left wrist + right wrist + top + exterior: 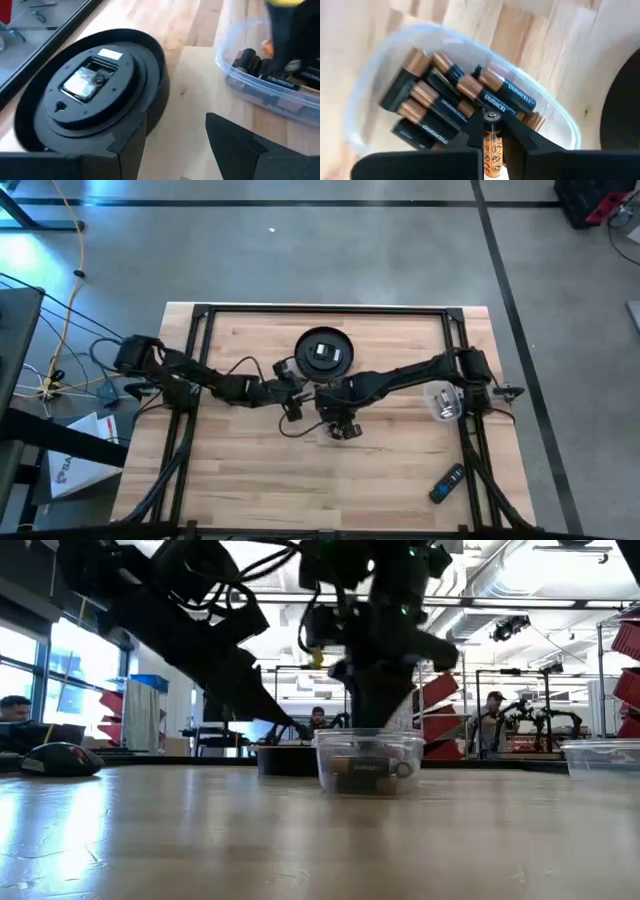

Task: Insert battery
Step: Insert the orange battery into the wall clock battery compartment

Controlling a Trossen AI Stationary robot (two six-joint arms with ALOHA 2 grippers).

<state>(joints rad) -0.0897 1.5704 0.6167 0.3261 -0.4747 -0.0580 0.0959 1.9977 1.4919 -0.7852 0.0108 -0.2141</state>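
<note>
A round black clock (322, 352) lies back up on the table, its battery compartment (87, 80) showing. Near it stands a clear tub (465, 95) holding several black-and-copper batteries (435, 107). My right gripper (343, 428) hangs just over this tub (370, 762), shut on an orange-and-black battery (491, 145). My left gripper (175, 145) stands open between the clock and the tub, close to the clock's rim, with nothing between its fingers. My right gripper pinches the orange-and-black battery by its two long sides (490, 152) between its two fingers. The fingers point down from above and lie across the battery. The battery's metal end (492, 116) faces up toward the wrist camera; whether the other end touches the batteries below, I cannot tell.
A second clear container (443, 402) stands by the right arm's base. A dark remote (447, 483) lies near the table's front right. A black mouse-like thing (62, 757) shows at the low view's left. A black frame (200, 315) borders the table.
</note>
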